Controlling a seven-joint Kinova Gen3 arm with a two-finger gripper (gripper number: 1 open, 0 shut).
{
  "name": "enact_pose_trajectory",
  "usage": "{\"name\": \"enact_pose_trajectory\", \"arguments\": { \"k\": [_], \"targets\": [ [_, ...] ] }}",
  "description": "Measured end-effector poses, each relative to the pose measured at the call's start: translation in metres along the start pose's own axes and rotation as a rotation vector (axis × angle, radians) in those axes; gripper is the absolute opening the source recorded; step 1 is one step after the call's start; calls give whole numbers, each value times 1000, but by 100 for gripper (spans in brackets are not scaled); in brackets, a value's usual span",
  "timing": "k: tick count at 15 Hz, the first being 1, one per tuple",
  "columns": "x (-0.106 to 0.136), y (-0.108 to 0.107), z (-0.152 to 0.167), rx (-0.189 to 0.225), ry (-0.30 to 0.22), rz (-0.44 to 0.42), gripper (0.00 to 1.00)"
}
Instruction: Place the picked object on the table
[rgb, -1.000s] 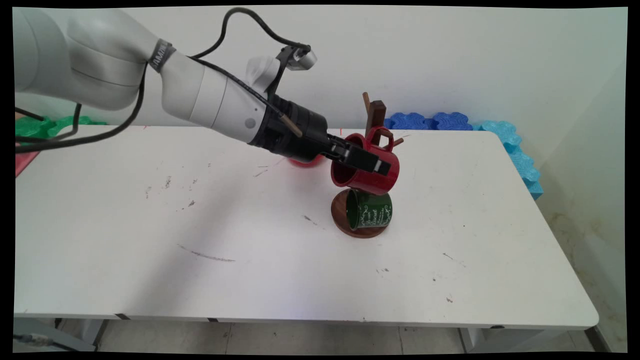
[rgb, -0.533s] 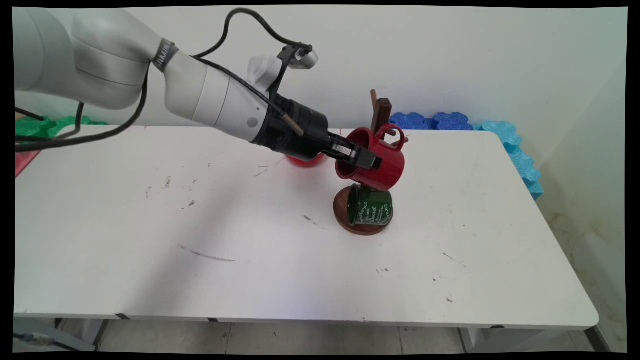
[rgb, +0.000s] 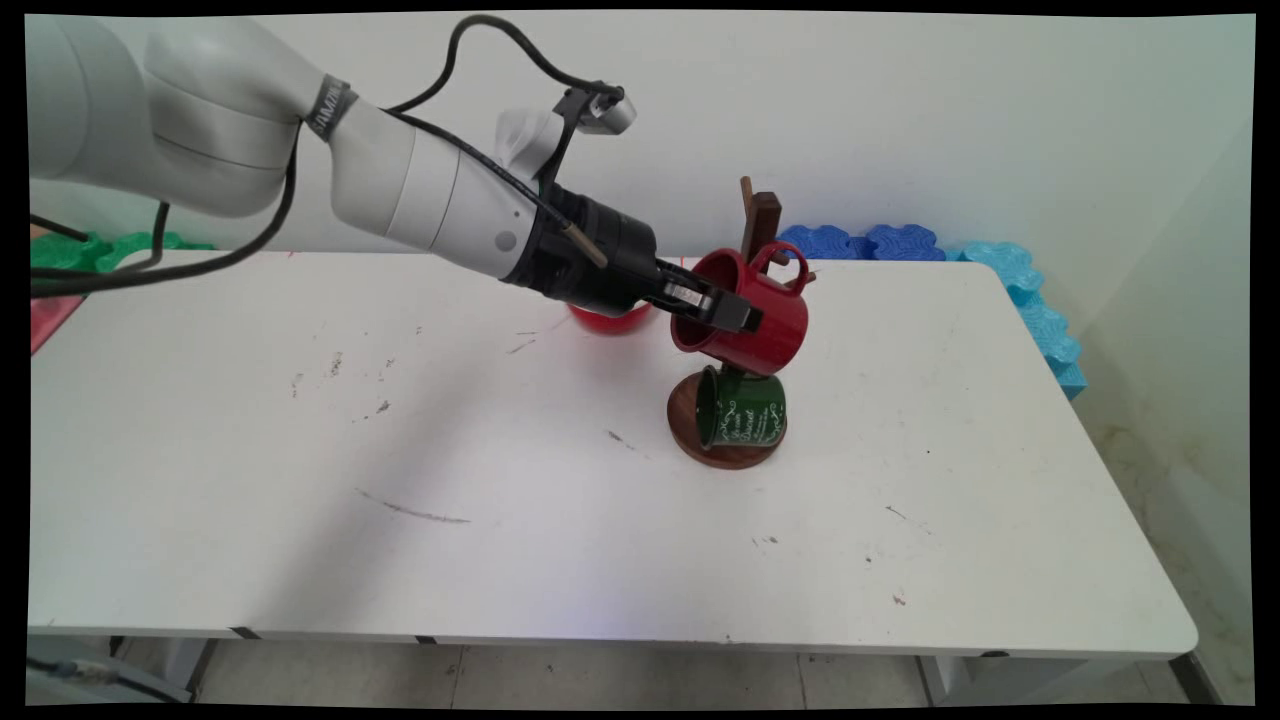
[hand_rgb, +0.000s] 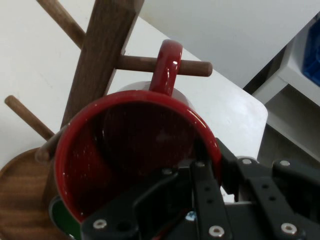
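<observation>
Black two-finger end effector (rgb: 722, 312) is clamped on the rim of a glossy red enamel mug (rgb: 748, 318), held tilted in the air beside a dark wooden mug tree (rgb: 760, 222).

One finger (hand_rgb: 205, 187) is seen inside the red mug's mouth and the other outside its wall, so the rim is pinched between them. The mug's handle (hand_rgb: 167, 66) is looped over a horizontal wooden peg (hand_rgb: 192, 67) of the tree. Just below the red mug, a dark green mug with white lettering (rgb: 745, 418) is hung low over the tree's round wooden base (rgb: 690, 432) on the white tabletop (rgb: 400, 480). Behind the end effector, part of a red rounded object (rgb: 608, 320) is seen on the tabletop. Farther back, blue foam pieces (rgb: 860, 242) are lined along the wall.
</observation>
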Motion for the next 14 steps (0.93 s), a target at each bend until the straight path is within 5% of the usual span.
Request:
{"name": "enact_pose_trajectory", "arguments": {
  "k": [14],
  "targets": [
    [4,6,-6,-2,4,15,0]
  ]
}}
